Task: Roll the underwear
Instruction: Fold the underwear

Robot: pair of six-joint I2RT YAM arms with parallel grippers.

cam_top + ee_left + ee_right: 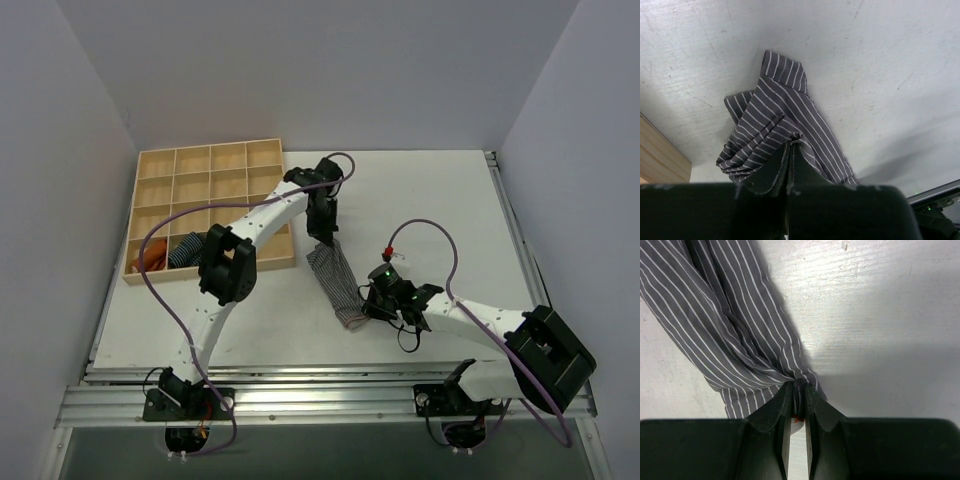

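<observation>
The underwear (335,285) is a small grey cloth with thin white stripes, stretched as a long band on the white table between my two grippers. My left gripper (326,240) is shut on its far end; in the left wrist view the jaws (791,145) pinch a bunched fold of the cloth (775,115). My right gripper (366,306) is shut on its near end; in the right wrist view the jaws (799,386) pinch a gathered corner of the cloth (730,330). The cloth is bunched into folds, not rolled.
A wooden grid box (210,190) stands at the back left, just left of the left arm. Its near-left cells hold a blue striped roll (186,249) and an orange cloth (152,260). White walls close in the table on three sides.
</observation>
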